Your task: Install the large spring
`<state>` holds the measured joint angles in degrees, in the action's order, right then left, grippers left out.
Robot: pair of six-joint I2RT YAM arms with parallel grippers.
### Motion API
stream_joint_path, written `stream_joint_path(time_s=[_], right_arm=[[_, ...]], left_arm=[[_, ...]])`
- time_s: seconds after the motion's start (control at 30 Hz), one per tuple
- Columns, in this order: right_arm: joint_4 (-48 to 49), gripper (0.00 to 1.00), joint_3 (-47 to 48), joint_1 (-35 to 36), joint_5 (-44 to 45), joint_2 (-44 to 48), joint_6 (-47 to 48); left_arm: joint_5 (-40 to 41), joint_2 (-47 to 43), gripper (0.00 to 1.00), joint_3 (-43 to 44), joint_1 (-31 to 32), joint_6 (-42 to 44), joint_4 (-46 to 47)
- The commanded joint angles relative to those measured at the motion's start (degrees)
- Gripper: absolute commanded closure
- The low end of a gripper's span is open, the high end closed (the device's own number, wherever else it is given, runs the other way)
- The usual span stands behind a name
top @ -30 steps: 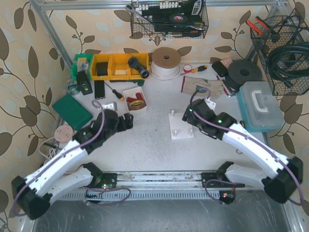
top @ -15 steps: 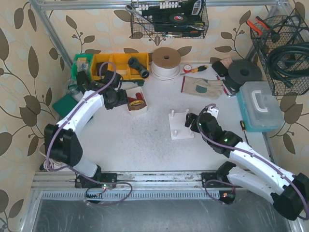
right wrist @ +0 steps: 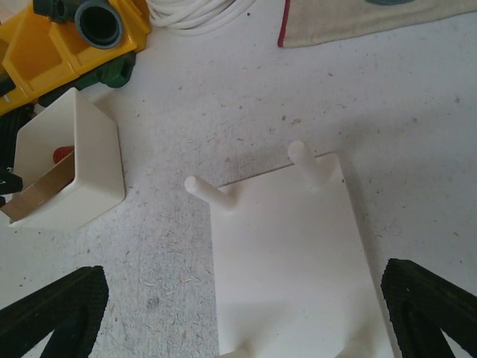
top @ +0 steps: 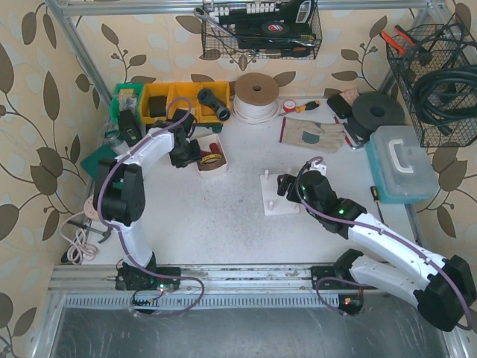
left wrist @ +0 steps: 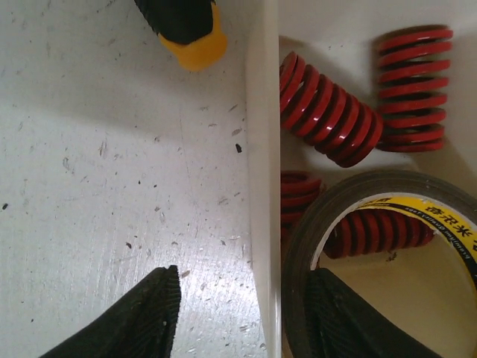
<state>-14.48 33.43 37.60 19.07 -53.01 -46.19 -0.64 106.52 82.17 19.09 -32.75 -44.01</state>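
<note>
Several red springs lie in a small white box beside a tape roll; the thickest spring lies diagonally against the box wall. My left gripper straddles that wall. One finger is outside above the table, the other inside the tape roll, and a gap still shows, so it is open and holds nothing. My right gripper hangs wide open over the white peg plate, whose two far pegs stand bare.
A black-and-yellow screwdriver handle lies just outside the box. Yellow bins, a white cord coil, a glove, a black disc and a teal case line the back and right. A green pad lies at the left.
My left arm has swung from the front left out to the white box, and its jaws have narrowed around the box wall. My right gripper has shifted slightly over the peg plate.
</note>
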Motion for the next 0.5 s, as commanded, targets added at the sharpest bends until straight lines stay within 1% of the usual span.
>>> stream_joint_path(time_s=[0.0,0.03,0.1,0.17,0.3,0.47], right_arm=[[2.12,0.01,0.37,0.10,-0.70,0.53,0.50],[2.17,0.01,0.33,0.10,-0.59,0.59,0.35],[2.38,0.01,0.24,0.10,-0.58,0.42,0.23],[2.36,0.01,0.30,0.10,-0.66,0.18,0.20],[2.21,0.02,0.48,0.10,-0.74,-0.35,0.04],[2.08,0.02,0.42,0.19,-0.54,-0.42,-0.25]], left_arm=[[-1.03,0.39,0.51,1.91,-0.37,0.48,1.52],[-0.92,0.85,0.53,2.17,-0.37,0.73,1.51],[-0.59,1.88,0.61,2.73,-0.37,1.42,1.09],[-0.27,2.34,0.67,2.81,-0.46,2.01,1.12],[1.19,2.20,0.80,2.69,-0.54,3.46,1.07],[0.93,1.33,0.97,1.81,-0.62,4.71,0.50]])
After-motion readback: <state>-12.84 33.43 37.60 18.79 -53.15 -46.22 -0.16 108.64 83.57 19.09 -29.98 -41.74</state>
